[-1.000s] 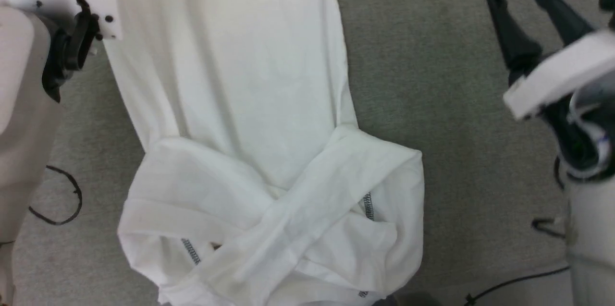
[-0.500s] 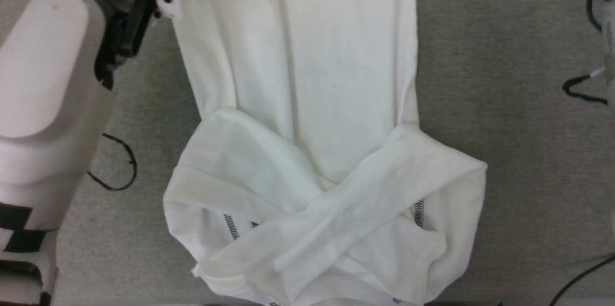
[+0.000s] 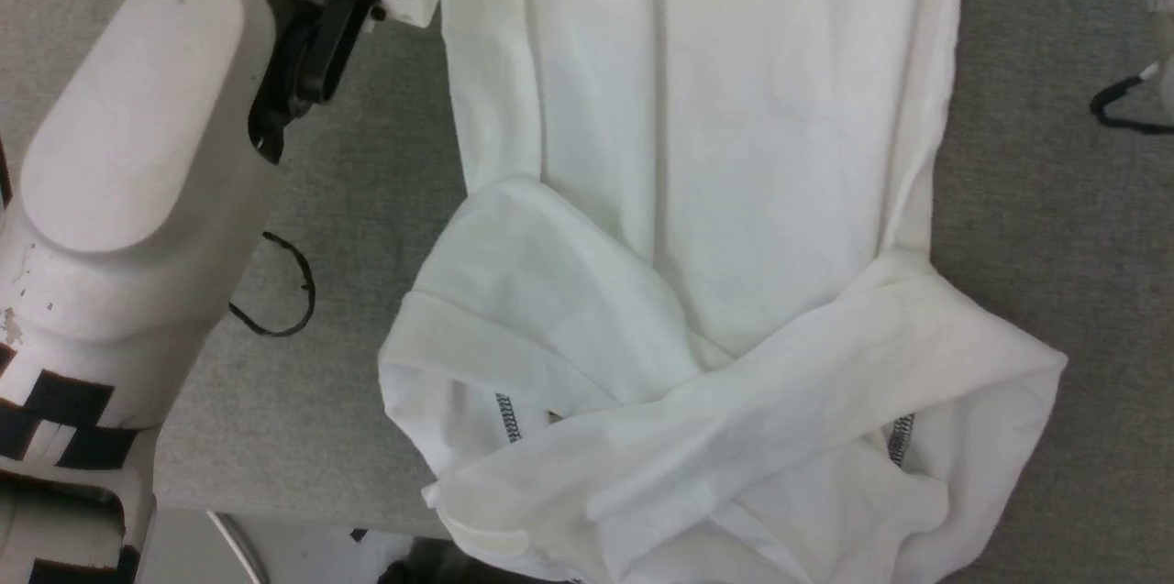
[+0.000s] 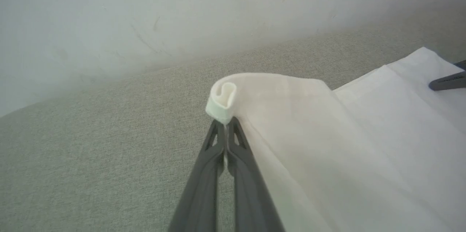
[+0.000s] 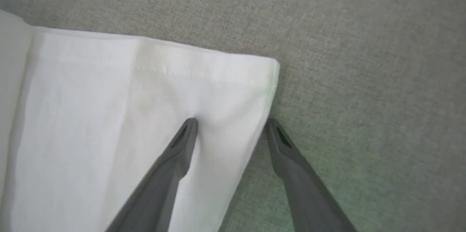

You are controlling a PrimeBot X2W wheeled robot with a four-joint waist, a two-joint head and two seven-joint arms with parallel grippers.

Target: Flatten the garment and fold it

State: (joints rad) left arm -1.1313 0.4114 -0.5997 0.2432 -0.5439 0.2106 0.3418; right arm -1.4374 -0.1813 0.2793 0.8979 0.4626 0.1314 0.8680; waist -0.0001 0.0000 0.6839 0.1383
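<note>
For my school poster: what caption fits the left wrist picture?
Left gripper shut on a rolled corner of the white garment, over a grey surface.

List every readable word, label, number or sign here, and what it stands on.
None can be read.
The white thin-fabric long-sleeved shirt shows only grey seam stitching; a brown speck beside it is too small to tell.
The black blocks on the pale arm are pattern, not letters.

A grey-beige woven surface (image 3: pixel 1055 199) lies flat under soft, even light. In the left wrist view, a pale, scuffed wall (image 4: pixel 145 17) rises where it ends. A thin black cable (image 3: pixel 289 304) loops across it.
</note>
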